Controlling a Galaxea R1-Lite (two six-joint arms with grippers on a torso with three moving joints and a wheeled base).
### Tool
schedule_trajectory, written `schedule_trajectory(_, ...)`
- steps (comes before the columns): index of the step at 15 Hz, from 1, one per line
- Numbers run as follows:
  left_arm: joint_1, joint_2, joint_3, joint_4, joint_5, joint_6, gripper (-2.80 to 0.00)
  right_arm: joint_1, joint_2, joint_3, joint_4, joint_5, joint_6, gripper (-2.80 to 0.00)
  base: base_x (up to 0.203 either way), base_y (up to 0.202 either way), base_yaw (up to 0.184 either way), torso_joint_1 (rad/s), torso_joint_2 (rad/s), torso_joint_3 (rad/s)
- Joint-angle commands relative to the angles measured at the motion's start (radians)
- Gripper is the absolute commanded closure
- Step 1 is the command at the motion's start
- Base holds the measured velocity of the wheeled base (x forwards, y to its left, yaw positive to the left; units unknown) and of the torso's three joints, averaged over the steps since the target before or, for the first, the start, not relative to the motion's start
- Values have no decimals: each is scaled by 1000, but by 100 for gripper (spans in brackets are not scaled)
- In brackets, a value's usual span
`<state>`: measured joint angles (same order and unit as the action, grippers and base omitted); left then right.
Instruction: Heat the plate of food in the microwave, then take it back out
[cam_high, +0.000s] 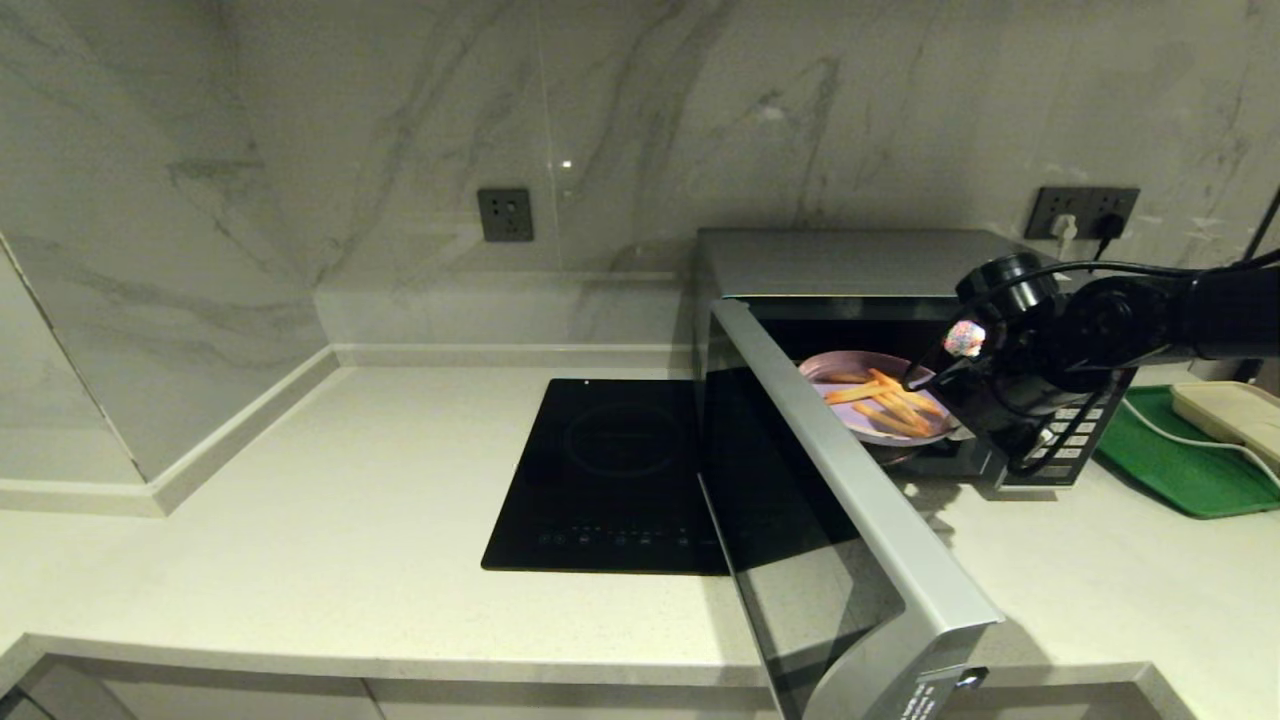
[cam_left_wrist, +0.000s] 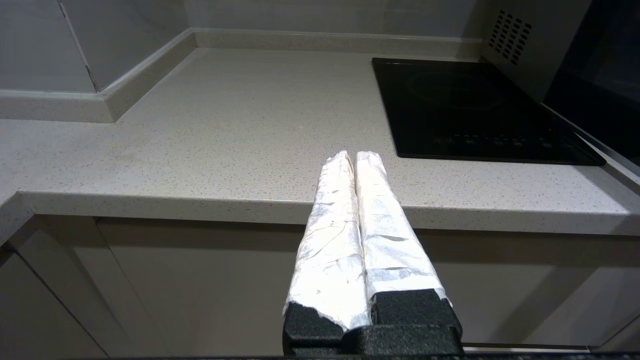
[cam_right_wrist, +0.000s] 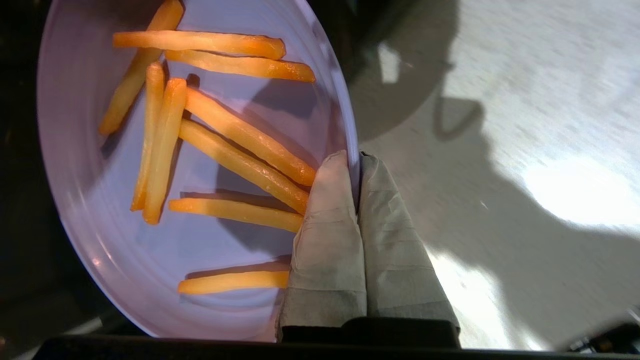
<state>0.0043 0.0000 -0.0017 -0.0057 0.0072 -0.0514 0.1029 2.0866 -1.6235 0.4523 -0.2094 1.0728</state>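
My right claw (cam_right_wrist: 356, 162) is clamped on the rim of the plate of food (cam_high: 872, 400), orange sticks lying loose in it, at the mouth of the microwave (cam_high: 850, 265), whose door hangs open. My left claw (cam_left_wrist: 355, 159) is closed, empty, parked off the tabletop (cam_left_wrist: 225, 125) edge.

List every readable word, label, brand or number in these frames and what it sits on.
None can be read.
Silver-grey microwave, button panel: markings too small.
Sticker on the open door's lower edge: print blurred.
Flat black glass induction hob, touch icons: symbols only, too faint.
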Motion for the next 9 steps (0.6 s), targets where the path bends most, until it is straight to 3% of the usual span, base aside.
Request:
schedule_trajectory(1,0,-1,0,0,0,-1,0,-6,-145,131,-12,6,6,0,0,0,0,0,0,0)
schedule_trajectory(6,-1,0,0,0,0,-1,0,-27,-451,510,-90,9,5,0,0,0,0,0,0,0)
schedule_trajectory(9,0,0,0,0,0,-1,0,-102,-625,755,-160,16,-14,0,0,0,0,0,0,0)
